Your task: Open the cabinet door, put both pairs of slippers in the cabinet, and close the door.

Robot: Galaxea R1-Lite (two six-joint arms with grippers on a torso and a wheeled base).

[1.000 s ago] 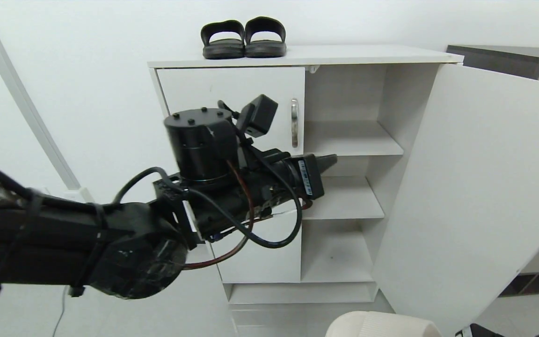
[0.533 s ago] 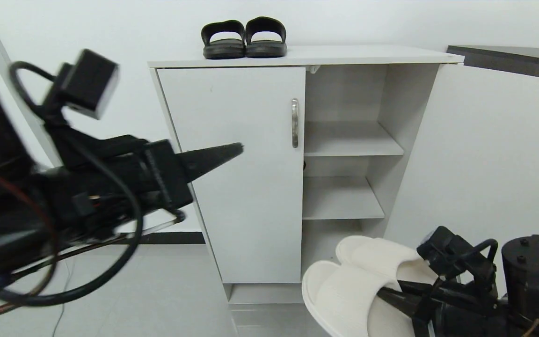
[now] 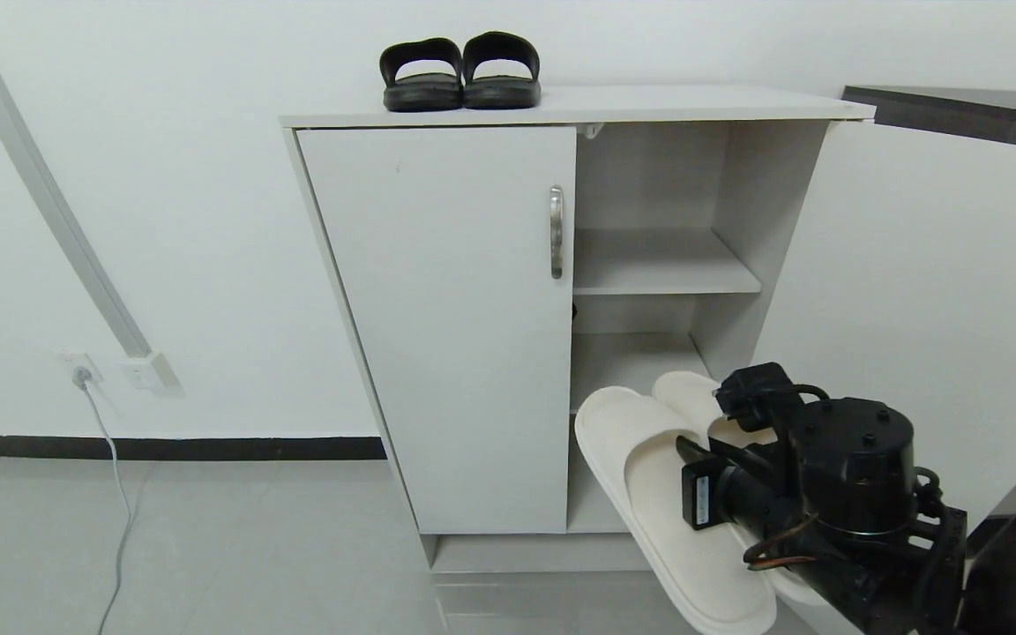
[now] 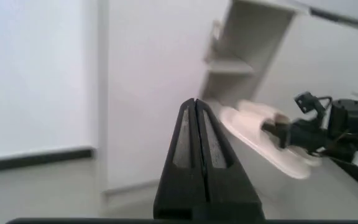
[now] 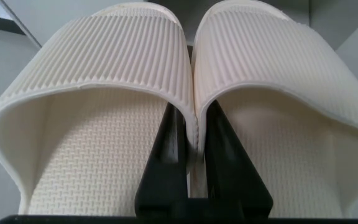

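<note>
Now that the closed, empty left claw (image 4: 195, 107) has backed away, the right claw (image 5: 194, 124), pinching the white slippers (image 3: 649, 467), comes nearer the open cabinet (image 3: 693, 104).

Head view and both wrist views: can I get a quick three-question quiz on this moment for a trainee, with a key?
1. Multiple choice: where do the black slippers sit?
A) on top of the cabinet
B) on the cabinet's middle shelf
C) on the floor

2. True or false: the right claw holds both white slippers at once, in front of the cabinet's open side.

3. Fill in: the left claw has its fingers ___ (open or shut) with nothing between them.

Key: 1 A; 2 true; 3 shut.
</note>
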